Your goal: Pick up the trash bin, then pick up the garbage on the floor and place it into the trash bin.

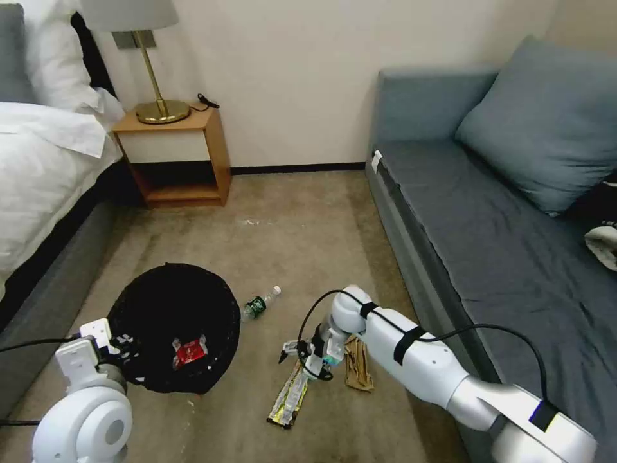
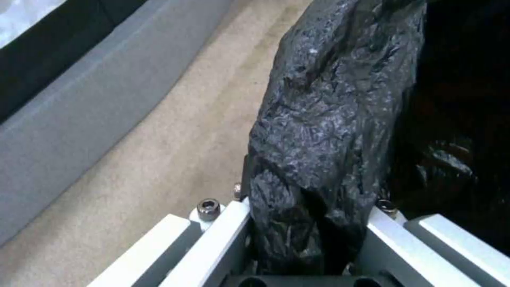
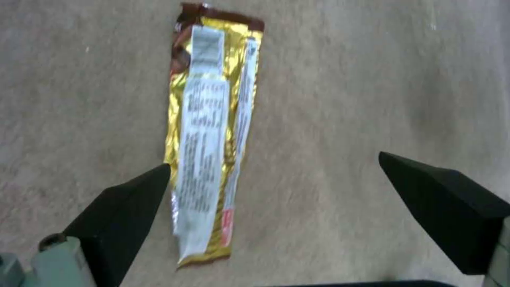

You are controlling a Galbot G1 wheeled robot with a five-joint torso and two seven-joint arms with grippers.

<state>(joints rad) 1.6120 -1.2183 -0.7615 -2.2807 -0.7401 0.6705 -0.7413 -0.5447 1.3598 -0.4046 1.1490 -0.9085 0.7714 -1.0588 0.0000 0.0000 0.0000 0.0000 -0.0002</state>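
Note:
The trash bin [image 1: 222,302], lined with a crinkly black bag, is held at its near-left rim by my left gripper [image 1: 119,342]. In the left wrist view that gripper [image 2: 308,217] is shut on the bagged rim [image 2: 329,119]. A red-and-white wrapper [image 1: 190,352] lies inside the bin. On the carpet lie a small clear bottle [image 1: 259,304], a long yellow-silver wrapper [image 1: 289,399] and a crumpled tan paper [image 1: 358,368]. My right gripper [image 1: 293,352] hangs open just above the long wrapper's upper end. In the right wrist view the wrapper [image 3: 207,131] runs beside one dark finger [image 3: 122,207] of the open gripper [image 3: 273,169].
A bed [image 1: 45,167] runs along the left and a grey sofa [image 1: 488,244] along the right. A wooden nightstand [image 1: 177,154] with a brass lamp [image 1: 154,96] stands against the back wall. Carpet [image 1: 295,218] lies open between them.

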